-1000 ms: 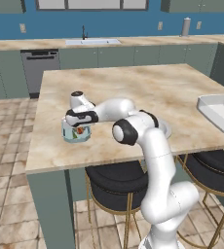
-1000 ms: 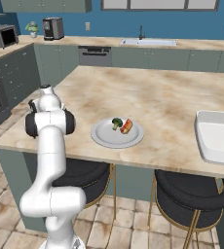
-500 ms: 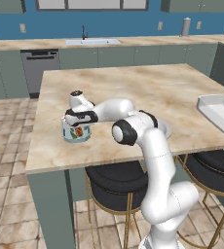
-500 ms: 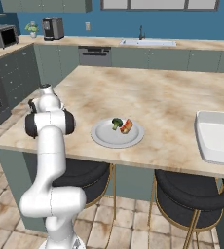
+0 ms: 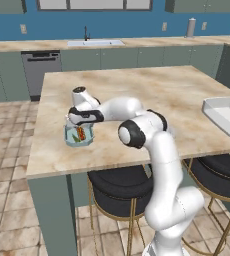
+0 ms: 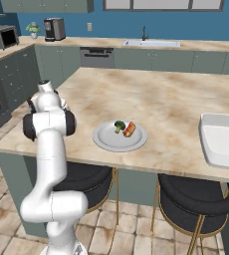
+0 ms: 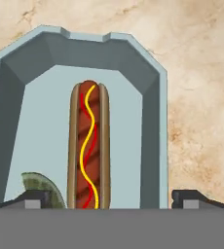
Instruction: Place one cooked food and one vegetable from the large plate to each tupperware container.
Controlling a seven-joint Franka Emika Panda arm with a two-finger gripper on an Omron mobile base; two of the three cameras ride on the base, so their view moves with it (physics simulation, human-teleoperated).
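My gripper (image 5: 80, 124) hangs just above the small teal tupperware container (image 5: 67, 138) near the island's left front corner. Its jaws stand open, one fingertip (image 7: 33, 197) on each side of a hot dog (image 7: 89, 146) with mustard and ketchup that lies flat on the tub's floor (image 7: 128, 146). A green vegetable piece (image 7: 42, 186) lies beside the hot dog. The large plate (image 6: 105, 142) sits mid-counter with a broccoli floret (image 6: 119, 126) and another hot dog (image 6: 130, 129) on it. The white rectangular tupperware container (image 6: 212, 149) stands at the right edge, with nothing in it.
The teal tub sits close to the island's left and front edges (image 5: 47, 167). Black bar stools (image 5: 119, 187) stand under the front edge. A back counter with a sink (image 5: 94, 43) runs along the far wall.
The jaws have opened wide and let go of the hot dog, which now lies in the teal tub. The arm has barely moved.
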